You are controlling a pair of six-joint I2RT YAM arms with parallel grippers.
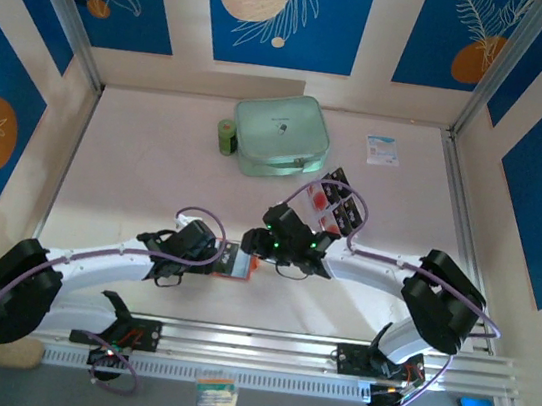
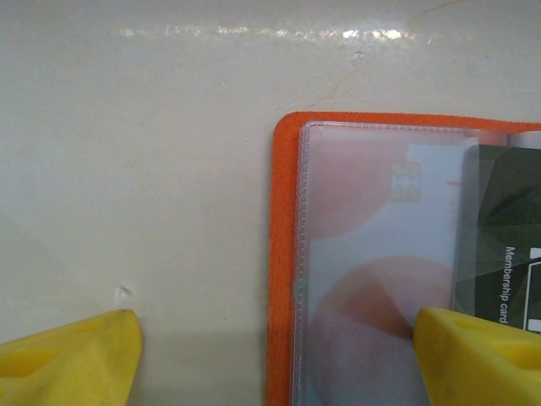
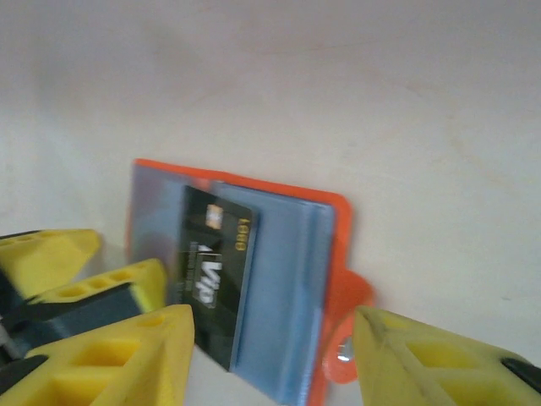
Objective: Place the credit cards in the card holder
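Observation:
The card holder, an orange wallet, lies open on the table with its clear pocket facing up. A card with red circles shows through that pocket. A black credit card lies on the wallet, one edge tucked under the clear film. My left gripper is open and straddles the wallet's left edge, with one yellow finger resting on the pocket. The open right gripper hovers just above the card holder and holds nothing. More credit cards stand in a clear rack behind the right arm.
A mint-green zip case and a green roll sit at the back centre. At the back right lies a white-and-blue packet. Another packet lies beyond the near rail. The two wrists are close together over the wallet.

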